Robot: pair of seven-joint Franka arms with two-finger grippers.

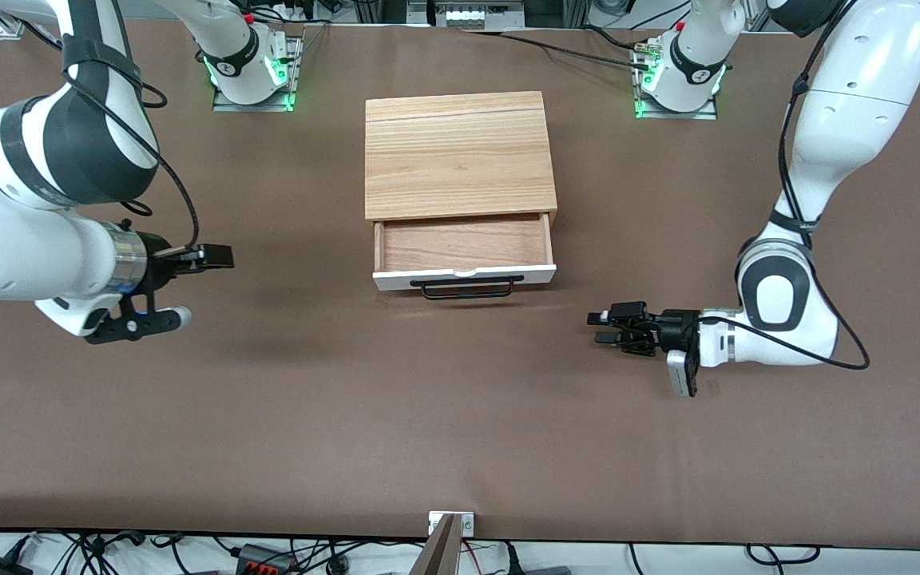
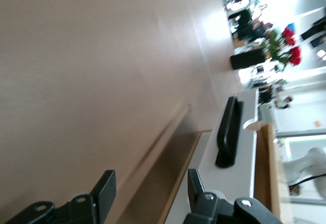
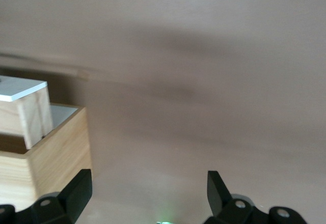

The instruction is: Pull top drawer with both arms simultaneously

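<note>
Nearest the camera, the left gripper (image 1: 602, 327) hovers low over the bench (image 1: 460, 431), jaws partly apart and empty; right gripper (image 1: 188, 286) hangs wide open, pointing nearly straight down. Top drawer (image 1: 464, 275) already sits pulled out of its cabinet (image 1: 458, 152), so any uneven tug risks skewing it.

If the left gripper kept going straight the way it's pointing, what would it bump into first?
Probably nothing. The left gripper points toward the right arm's end, passing nearer the camera than the top drawer and its handle, though depth is hard to judge.
</note>
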